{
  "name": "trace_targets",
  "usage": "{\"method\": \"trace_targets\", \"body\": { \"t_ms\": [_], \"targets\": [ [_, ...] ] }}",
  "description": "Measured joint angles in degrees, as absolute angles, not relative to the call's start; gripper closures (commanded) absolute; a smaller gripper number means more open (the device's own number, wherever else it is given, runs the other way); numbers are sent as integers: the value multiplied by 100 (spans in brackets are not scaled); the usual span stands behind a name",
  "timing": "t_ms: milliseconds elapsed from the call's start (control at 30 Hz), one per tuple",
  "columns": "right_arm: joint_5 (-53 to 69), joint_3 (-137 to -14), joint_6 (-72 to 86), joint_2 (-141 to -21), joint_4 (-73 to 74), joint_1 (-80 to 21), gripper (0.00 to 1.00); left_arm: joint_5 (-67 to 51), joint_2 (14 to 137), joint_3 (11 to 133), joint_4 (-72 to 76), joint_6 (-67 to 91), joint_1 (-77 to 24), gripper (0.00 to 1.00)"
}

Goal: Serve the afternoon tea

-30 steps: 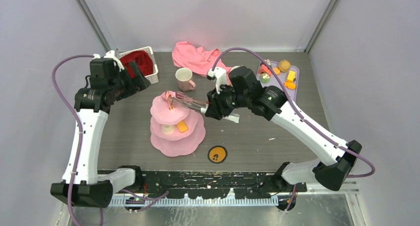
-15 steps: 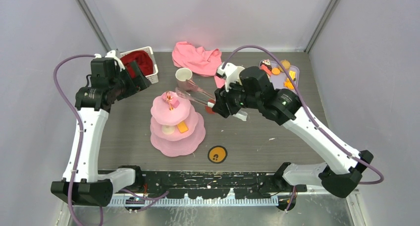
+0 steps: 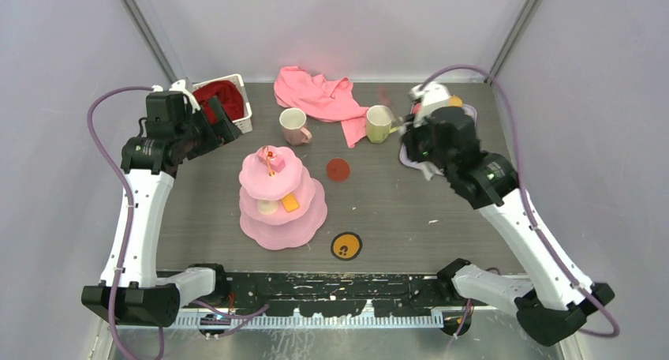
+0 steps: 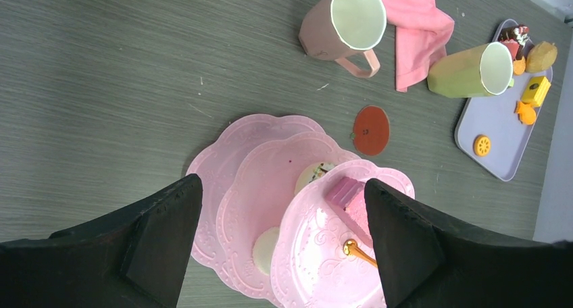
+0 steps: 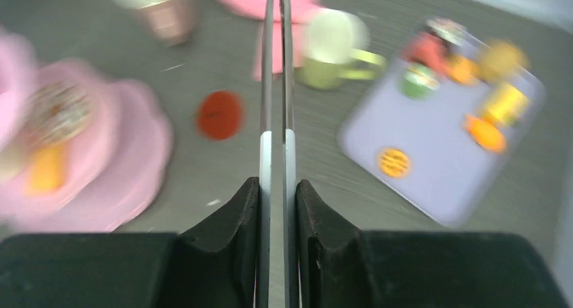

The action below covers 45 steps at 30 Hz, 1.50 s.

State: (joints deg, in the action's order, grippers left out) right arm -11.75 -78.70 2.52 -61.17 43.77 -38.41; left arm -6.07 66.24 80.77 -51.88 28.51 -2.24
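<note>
The pink three-tier cake stand [image 3: 309,222] stands mid-table. A pink cake slice [image 3: 278,164] lies on its top tier, and an orange piece [image 3: 291,202] and a pale round piece [image 3: 268,207] on the middle one. Behind it are the pale pink mug [image 3: 293,125] and the yellow-green mug [image 3: 379,124]. My left gripper [image 4: 280,186] hangs open high above the stand [image 4: 223,159], nothing between its fingers. My right gripper [image 5: 278,186] is shut on thin tongs [image 5: 277,65], whose two blades are pressed together. It is near the green mug [image 5: 331,48] and the purple tray [image 5: 439,152] of toy pastries.
A red disc [image 3: 338,170] lies right of the stand, an orange disc [image 3: 345,245] near the front edge. The pink cloth [image 3: 315,91] is bunched at the back, the white basket [image 3: 237,88] with red cloth at back left. The right arm covers most of the tray.
The right arm has swung right, from the stand's top tier to beside the tray, and the tongs have closed. The pink slice stays on the top tier. The left arm has not moved.
</note>
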Motion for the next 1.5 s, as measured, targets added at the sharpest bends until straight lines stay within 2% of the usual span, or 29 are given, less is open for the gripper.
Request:
{"method": "trace_targets", "body": {
  "t_ms": [133, 200, 267, 400, 600, 767, 1500],
  "targets": [
    [-1450, -7397, 620, -5793, 4235, -1831, 85, -604, 6624, 8077, -5188, 2849, -224, 11],
    [-1468, -7227, 773, -5802, 4224, -1253, 75, -604, 6624, 8077, -5183, 2849, -224, 11],
    [-1380, -7035, 880, -5894, 4167, -1109, 67, -607, 6626, 8077, -5183, 2838, -224, 11],
    [-1090, -6490, 1039, -6292, 3981, -943, 58, -607, 6626, 8077, -5183, 2812, -224, 11],
    [-886, -6086, 1140, -6989, 3800, -757, 49, -609, 6626, 8077, -5183, 2801, -224, 11],
    [-792, -6084, 1225, -7437, 3380, -698, 46, -655, 6639, 8077, -5183, 2801, -224, 11],
    [-1031, -6469, 1245, -9122, 2536, -690, 45, -735, 6729, 8075, -5111, 2801, -224, 11]
  ]
}}
